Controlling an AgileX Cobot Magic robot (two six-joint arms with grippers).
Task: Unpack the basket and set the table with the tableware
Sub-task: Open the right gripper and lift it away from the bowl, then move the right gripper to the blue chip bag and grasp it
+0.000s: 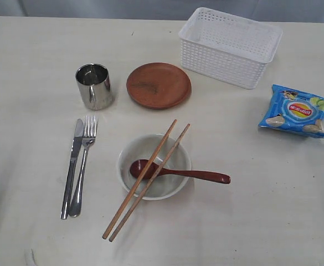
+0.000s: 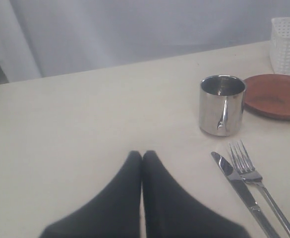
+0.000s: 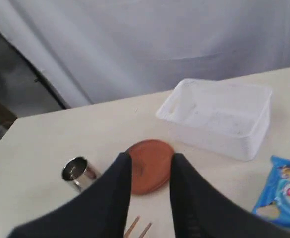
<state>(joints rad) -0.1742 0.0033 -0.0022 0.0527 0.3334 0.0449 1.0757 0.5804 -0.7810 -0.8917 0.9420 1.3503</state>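
Basket (image 1: 222, 64) white lattice plastic; cup (image 1: 95, 86) shiny steel; left hand (image 2: 142, 154) closed, right hand (image 3: 149, 156) parted.

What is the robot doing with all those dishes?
It is setting the table, and that looks nearly done. The white basket looks empty. The cup, plate, knife and fork are out on the table. The chopsticks rest across the bowl, and the spoon lies in it. A blue chip bag lies near the basket. Neither gripper holds anything: the left gripper is shut and the right gripper is open.
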